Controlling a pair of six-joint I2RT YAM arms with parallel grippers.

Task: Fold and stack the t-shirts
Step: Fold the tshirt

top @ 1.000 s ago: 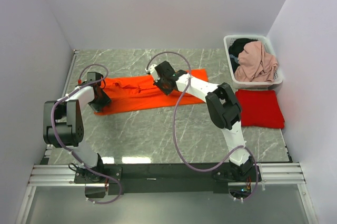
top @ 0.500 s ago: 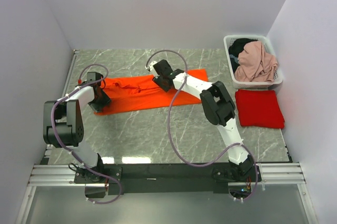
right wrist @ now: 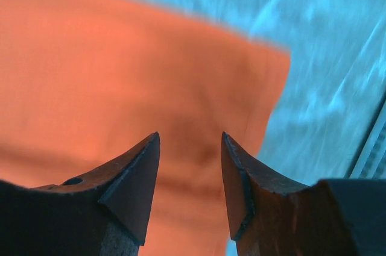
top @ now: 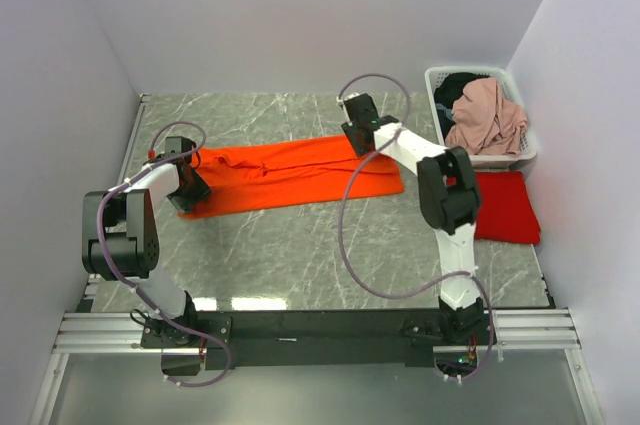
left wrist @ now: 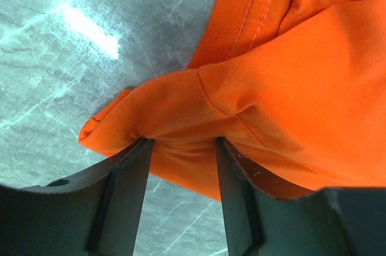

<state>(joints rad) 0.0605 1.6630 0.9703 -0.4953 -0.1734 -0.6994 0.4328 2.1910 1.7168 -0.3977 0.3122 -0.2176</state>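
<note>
The orange tee (top: pixel 295 175) lies long, left to right. L pincer (left wrist: pixel 181 153) stands part open at its left end. R pincer (right wrist: pixel 190 165) hangs spread, empty, over the right end.

Bright, even light from above in the overhead view; soft, short shadows under the arms. Two white patches of glare on the polished table (top: pixel 300 245) near the front rail. Sharp across the whole overhead view, with slight bending of straight lines toward the corners. Crisp focus on the orange shirt (left wrist: pixel 289 99) in the left wrist view, stitching clear, a strong streak of glare on the stone beside it. Right wrist view smeared with motion blur, cloth edge soft, bluish cast on the stone.
</note>
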